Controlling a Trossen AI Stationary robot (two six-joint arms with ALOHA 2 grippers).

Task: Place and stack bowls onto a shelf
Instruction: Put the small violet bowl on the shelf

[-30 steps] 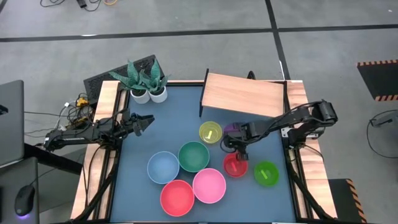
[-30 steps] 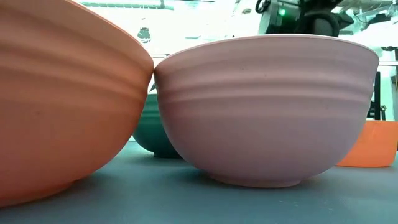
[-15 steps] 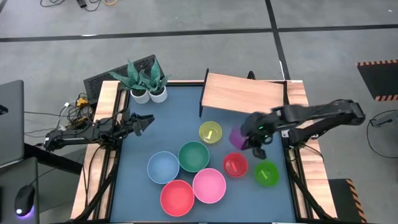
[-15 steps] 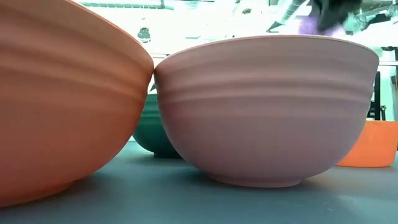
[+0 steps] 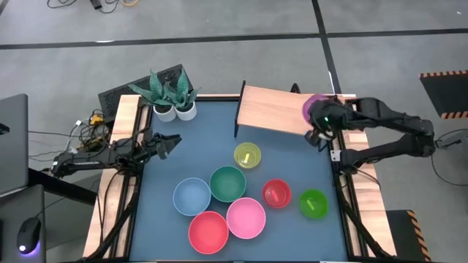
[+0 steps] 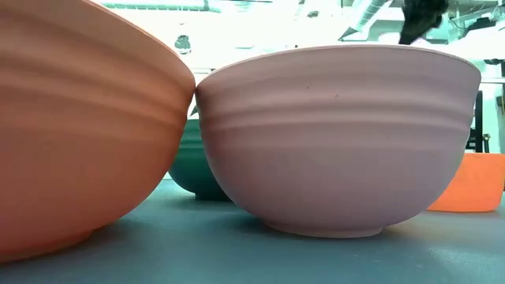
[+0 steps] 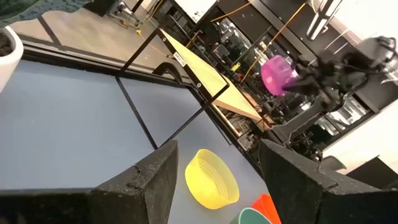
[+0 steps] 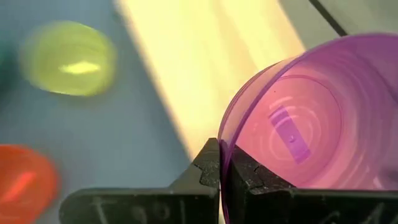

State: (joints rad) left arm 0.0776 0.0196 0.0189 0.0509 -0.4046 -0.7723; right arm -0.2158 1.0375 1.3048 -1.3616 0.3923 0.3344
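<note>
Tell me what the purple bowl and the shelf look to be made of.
The purple bowl, pinched at its rim by the right gripper, looks like thin glossy plastic: light passes through its wall and its inside shines. The shelf looks like light, matte wood or a wood-look board, pale with faint grain; the pictures leave open which.

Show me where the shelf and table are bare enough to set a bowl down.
The shelf is bare left of the purple bowl held by the right gripper. The table is free between the plant pots, yellow bowl and left gripper. The front is crowded with bowls.
</note>
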